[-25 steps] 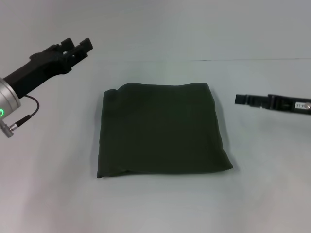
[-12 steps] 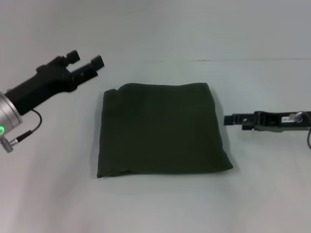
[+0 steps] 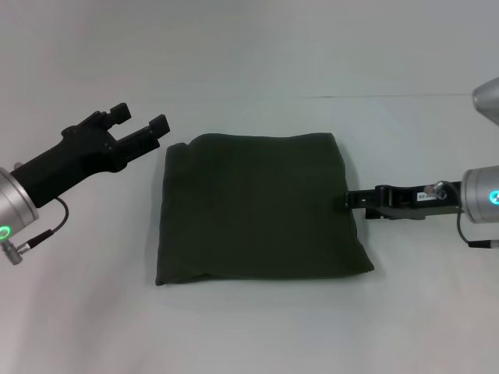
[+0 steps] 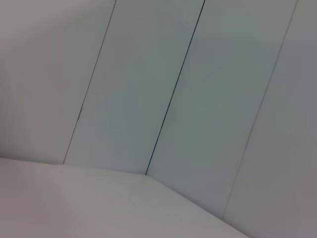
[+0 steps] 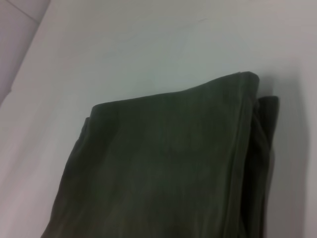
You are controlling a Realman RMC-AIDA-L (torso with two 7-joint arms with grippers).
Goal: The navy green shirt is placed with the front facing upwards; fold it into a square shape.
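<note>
The navy green shirt (image 3: pixel 261 206) lies folded into a rough square on the white table, plain green side up, no lettering showing. In the right wrist view the shirt (image 5: pixel 163 173) fills the lower part, with stacked folded layers along one edge. My left gripper (image 3: pixel 140 117) hovers off the shirt's far left corner, open and empty. My right gripper (image 3: pixel 349 200) is low and slants down, its tip at the middle of the shirt's right edge.
The white table (image 3: pixel 249 327) runs on all sides of the shirt. A pale panelled wall (image 4: pixel 198 89) with dark seams rises behind the table's far edge.
My right gripper has come down and left until its tip meets the shirt's right edge. My left gripper has dropped a little and shifted toward the shirt. The shirt has not moved.
</note>
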